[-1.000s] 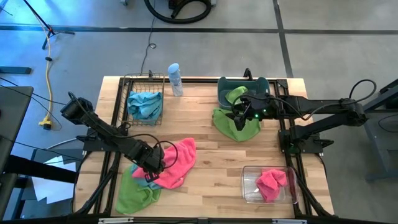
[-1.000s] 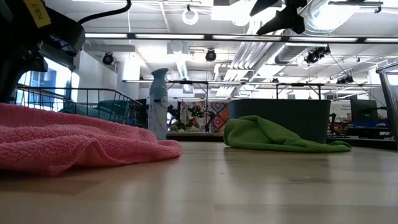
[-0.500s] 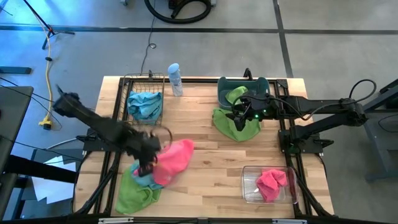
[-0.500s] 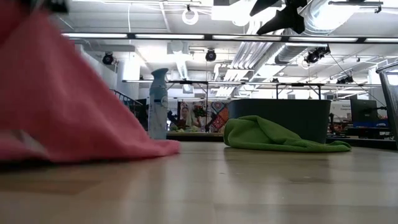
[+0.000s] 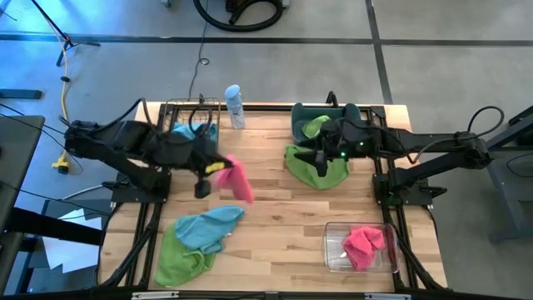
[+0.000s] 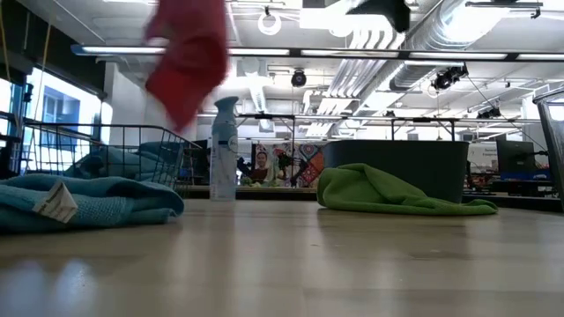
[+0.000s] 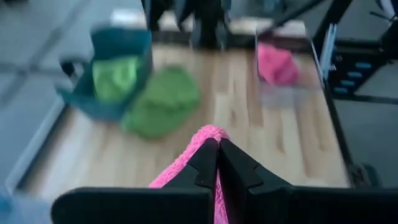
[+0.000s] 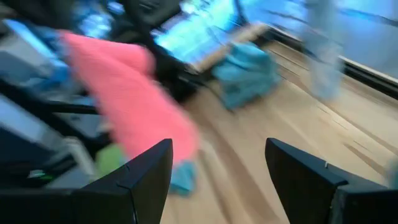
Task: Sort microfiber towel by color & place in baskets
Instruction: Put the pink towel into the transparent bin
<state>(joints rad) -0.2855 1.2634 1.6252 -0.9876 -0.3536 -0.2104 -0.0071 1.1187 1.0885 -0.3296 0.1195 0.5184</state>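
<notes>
Pink towel (image 5: 237, 178) hangs limp near the wire basket (image 5: 193, 130), left gripper (image 5: 218, 167) pinching one edge; right gripper (image 5: 321, 158) gapes, empty.

Pink towel (image 5: 236, 178), slate-blue tub (image 5: 297, 114), black basket (image 5: 176, 106)

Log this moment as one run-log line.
left gripper: shut on pink towel, lifted | right gripper: open over green towel | clear bin: holds pink
</notes>
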